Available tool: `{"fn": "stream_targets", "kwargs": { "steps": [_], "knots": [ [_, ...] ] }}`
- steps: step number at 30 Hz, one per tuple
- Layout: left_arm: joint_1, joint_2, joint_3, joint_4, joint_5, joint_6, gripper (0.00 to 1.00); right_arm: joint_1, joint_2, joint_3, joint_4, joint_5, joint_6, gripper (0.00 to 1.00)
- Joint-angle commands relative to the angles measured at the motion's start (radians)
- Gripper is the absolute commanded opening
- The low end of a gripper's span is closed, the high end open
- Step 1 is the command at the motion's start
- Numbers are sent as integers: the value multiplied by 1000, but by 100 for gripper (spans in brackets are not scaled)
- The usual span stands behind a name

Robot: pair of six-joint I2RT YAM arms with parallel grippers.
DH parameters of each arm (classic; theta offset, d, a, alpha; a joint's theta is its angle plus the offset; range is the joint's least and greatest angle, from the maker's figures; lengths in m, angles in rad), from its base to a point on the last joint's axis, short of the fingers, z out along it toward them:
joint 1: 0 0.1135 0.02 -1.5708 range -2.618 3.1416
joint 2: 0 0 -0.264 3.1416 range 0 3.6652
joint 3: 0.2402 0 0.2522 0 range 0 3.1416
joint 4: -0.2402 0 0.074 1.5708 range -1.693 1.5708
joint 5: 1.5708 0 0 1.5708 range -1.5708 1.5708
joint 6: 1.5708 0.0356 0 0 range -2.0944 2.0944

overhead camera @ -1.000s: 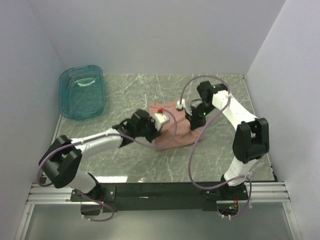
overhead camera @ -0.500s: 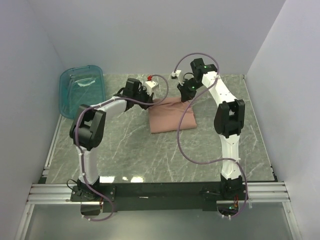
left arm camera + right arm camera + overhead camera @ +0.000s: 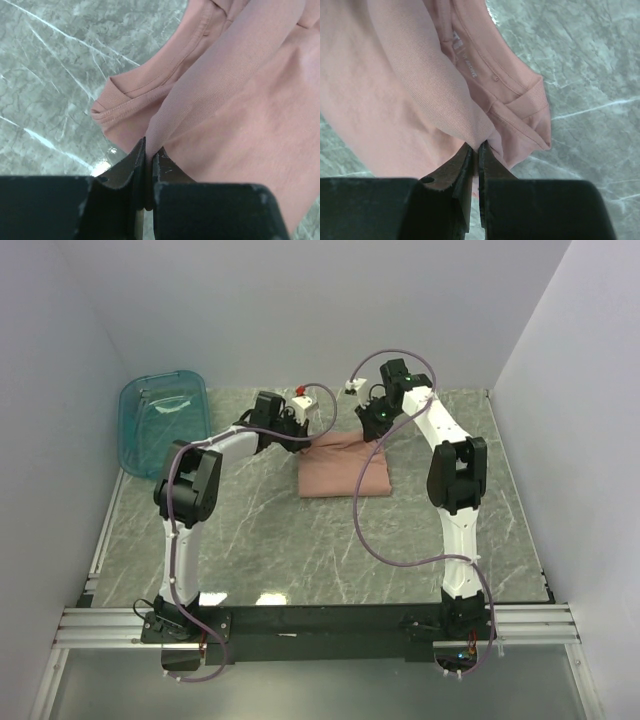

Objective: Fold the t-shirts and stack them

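Over the last second both arms have been swung from the middle of the desk (image 3: 250,540) out to its far side, and the pink t-shirt (image 3: 345,468) has been carried with them. A raised, bunched cloth was seen between the hands a second ago. Now a flat, roughly rectangular bundle is laid out, with its far edge under the two hands. Little has been altered in the last half second, so the fold is judged to be laid over and a release is probably due next. The teal bin (image 3: 163,425) at the far left has not been moved.

From above, the left hand (image 3: 293,428) and the right hand (image 3: 372,426) are seen only as dark shapes at the far corners of the shirt, and their grip cannot be read there. It is made plain by the wrist cameras. The left hand (image 3: 149,160) is pressed together on a ridge of pink fabric, and the right hand (image 3: 477,155) is likewise pinched on a fold of it. A doubled layer with a stitched sleeve hem (image 3: 117,97) lying on the desk is also shown by the left wrist camera. A cuff (image 3: 532,100) and a small pale print (image 3: 462,57) near the neckline are shown by the right one. None of these can be made out from overhead.
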Motion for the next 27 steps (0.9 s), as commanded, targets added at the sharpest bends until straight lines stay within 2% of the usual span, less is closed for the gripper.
{"fn": "stream_targets", "kwargs": {
  "steps": [1,2,3,4,5,6,7,8,9,10,13,14,15,18,19,20,21,22,23,24,25,26,27],
  "knots": [
    [4,22,55,42,3,-46,7,-9,-23,-22,83,50,55,0],
    [5,20,59,42,-14,-73,12,-10,-26,-36,107,74,102,3],
    [5,17,60,78,-37,-101,22,-10,-32,-53,139,108,137,16],
    [5,12,65,110,-112,-136,37,-9,-52,-75,235,149,183,22],
    [5,-15,60,132,-152,-196,45,-10,-69,-131,295,277,285,31],
    [5,-40,47,170,-210,-259,54,-9,-87,-169,364,351,344,49],
    [7,-67,11,233,-299,-321,76,-7,-121,-221,476,480,421,53],
    [7,-128,-7,268,-347,-340,92,-9,-133,-236,504,522,441,54],
    [7,-159,-27,292,-379,-354,99,-10,-156,-249,552,563,466,58],
    [7,-185,-50,302,-404,-362,99,-10,-167,-265,557,585,483,60],
    [9,-268,-70,272,-403,-354,100,-19,-211,-280,532,519,495,61],
    [9,-300,-76,228,-366,-354,99,-27,-224,-280,511,466,466,61],
    [10,-313,-82,195,-331,-353,98,-35,-234,-276,474,288,428,61],
    [10,-336,-108,91,-204,-356,82,-64,-290,-317,413,89,325,58],
    [10,-339,-128,76,-179,-373,71,-65,-305,-334,428,90,316,57],
    [10,-340,-142,68,-141,-380,66,-65,-304,-326,426,97,314,57],
    [7,-342,-170,71,-99,-400,56,-67,-284,-293,404,94,308,51],
    [6,-342,-179,78,-70,-400,52,-67,-272,-293,382,70,308,47],
    [2,-336,-184,86,-39,-412,48,-71,-258,-250,353,12,285,42],
    [-4,-327,-181,88,-16,-417,44,-73,-227,-225,268,-60,258,31],
    [-11,-314,-161,74,11,-420,32,-73,-203,-167,212,-191,228,27],
    [-14,-282,-144,63,25,-423,27,-65,-172,-129,159,-238,181,26],
    [-17,-262,-124,51,39,-425,25,-59,-106,-89,70,-270,167,19]
  ]
}}
